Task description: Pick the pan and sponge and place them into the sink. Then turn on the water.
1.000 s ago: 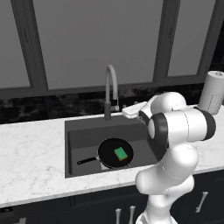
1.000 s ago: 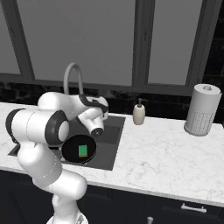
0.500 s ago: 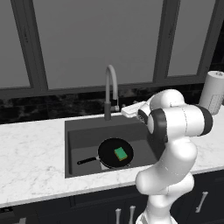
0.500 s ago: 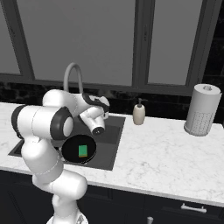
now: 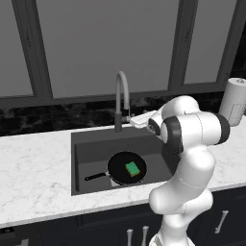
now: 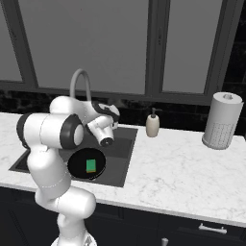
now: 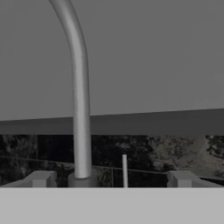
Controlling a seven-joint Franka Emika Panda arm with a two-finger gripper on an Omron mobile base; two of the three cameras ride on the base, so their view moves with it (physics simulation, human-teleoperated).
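The gripper (image 7: 109, 179) stands fully open and holds nothing, its fingers (image 7: 41, 178) level with the faucet (image 7: 78, 96) base and thin lever (image 7: 124, 169). The pan (image 5: 126, 168) lies in the sink (image 5: 89, 146), with the sponge (image 5: 132, 168) resting on it.

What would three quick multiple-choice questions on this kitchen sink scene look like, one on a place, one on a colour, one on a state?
1. Where is the sponge?
A. on the pan
B. on the counter
C. beside the faucet

2. What colour is the pan?
A. white
B. red
C. black

3. How is the end effector?
A. shut on the sponge
B. open, holding nothing
C. shut on the pan handle

Answers:
1. A, the green sponge lies on the pan inside the sink.
2. C, it looks black throughout.
3. B, its fingers stand apart near the faucet.
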